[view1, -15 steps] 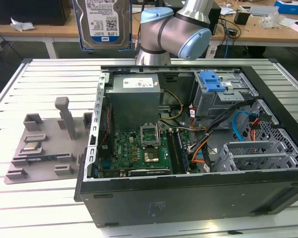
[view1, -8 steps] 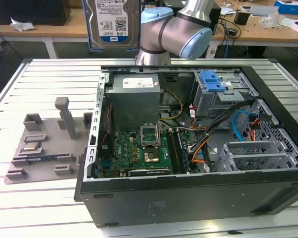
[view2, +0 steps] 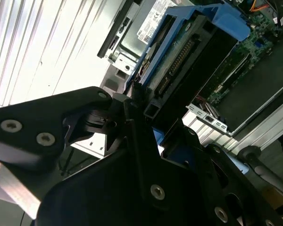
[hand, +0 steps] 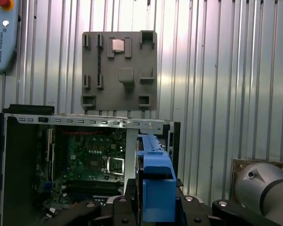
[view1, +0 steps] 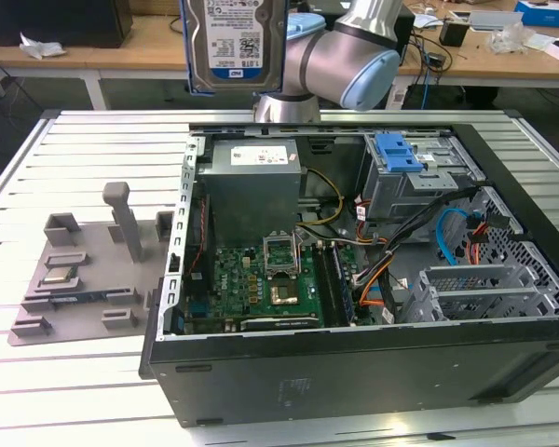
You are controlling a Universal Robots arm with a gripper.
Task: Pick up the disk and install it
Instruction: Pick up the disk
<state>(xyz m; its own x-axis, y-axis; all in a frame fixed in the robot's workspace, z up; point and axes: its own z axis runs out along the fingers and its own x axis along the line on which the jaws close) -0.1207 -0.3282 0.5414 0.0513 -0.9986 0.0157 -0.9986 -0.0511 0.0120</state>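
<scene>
Second wrist view shows the claw (view2: 150, 117) clamped around the disk (view2: 179, 56), gripping its blue carrier.

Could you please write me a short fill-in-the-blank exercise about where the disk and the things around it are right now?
1. The gripper is shut on the ____.
2. In the exterior view, the disk hangs ____ the open computer case, not inside it.
3. The carrier bracket framing the disk is coloured ____.
4. The grey fixture plate lies on the table at the exterior view's ____ of the case.
Missing words: disk; above; blue; left.
</scene>
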